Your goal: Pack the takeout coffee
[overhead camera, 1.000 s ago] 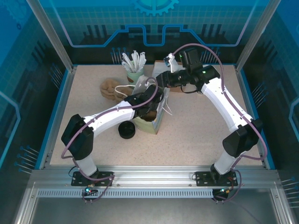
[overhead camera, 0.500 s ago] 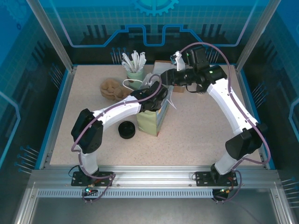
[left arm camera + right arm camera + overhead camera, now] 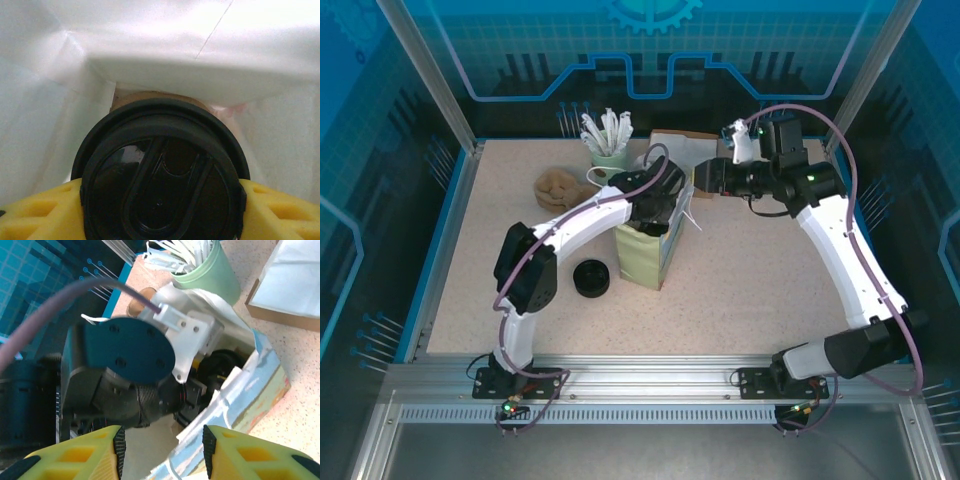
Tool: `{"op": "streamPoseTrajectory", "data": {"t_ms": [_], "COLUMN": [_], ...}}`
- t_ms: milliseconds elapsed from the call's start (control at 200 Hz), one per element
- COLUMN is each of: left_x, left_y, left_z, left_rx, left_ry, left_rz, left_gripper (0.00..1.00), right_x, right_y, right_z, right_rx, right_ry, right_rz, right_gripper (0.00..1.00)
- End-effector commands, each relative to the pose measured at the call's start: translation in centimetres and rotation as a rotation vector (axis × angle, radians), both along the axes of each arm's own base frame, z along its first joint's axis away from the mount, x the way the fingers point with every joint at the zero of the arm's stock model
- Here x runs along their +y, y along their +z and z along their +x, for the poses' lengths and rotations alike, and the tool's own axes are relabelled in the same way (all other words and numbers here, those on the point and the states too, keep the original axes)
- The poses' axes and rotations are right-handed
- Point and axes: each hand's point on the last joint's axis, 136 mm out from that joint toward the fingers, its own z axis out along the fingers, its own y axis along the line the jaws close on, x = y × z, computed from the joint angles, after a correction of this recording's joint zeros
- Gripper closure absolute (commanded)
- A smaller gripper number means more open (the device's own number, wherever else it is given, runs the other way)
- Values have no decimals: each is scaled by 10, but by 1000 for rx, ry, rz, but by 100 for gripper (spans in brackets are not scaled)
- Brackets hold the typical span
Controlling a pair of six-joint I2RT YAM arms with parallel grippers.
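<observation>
The takeout coffee [image 3: 160,175] shows its round black lid from above, down inside the paper bag's white interior [image 3: 150,40]. My left gripper [image 3: 160,205] is shut on it, with a yellow finger [image 3: 40,215] pressing each side of the lid. From the top view, the left wrist [image 3: 655,200] reaches down into the open mouth of the pale green paper bag [image 3: 642,262]. My right gripper [image 3: 162,455] is open and empty just right of the bag rim [image 3: 240,390]. It also appears from above as the right gripper [image 3: 700,182].
A low black stack of lids [image 3: 590,278] sits left of the bag. Behind it stand a green cup of white utensils [image 3: 608,150], a brown wad [image 3: 555,188] and a cardboard box with white paper [image 3: 680,148]. The tabletop right of the bag is bare.
The left arm has pushed further back and down into the bag with the coffee. The right gripper has pulled away from the bag rim to the right.
</observation>
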Motion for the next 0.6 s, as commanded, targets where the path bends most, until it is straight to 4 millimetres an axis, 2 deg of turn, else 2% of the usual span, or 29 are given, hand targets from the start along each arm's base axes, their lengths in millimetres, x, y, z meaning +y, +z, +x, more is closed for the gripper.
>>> {"op": "streamPoseTrajectory", "data": {"t_ms": [0,310,420,590], "left_x": [7,3,3,4], "left_y": [-28,-35,-38,-54], "left_z": [-13,-5,-1,2], "left_rx": [147,191,194,206], "left_ry": [6,3,10,6], "left_rz": [46,70,70,86], "left_gripper": [37,38,38,40], "right_x": [-10,-19,-16,-10], "right_y": [-9,-25,-32,-38], "right_z": [-10,-40,-45,-52], "right_rx": [37,76,101,121], "right_ry": [-36,-37,-24,-1], "right_rz": [-13,-26,-18,-18], "right_gripper": [54,54,54,54]}}
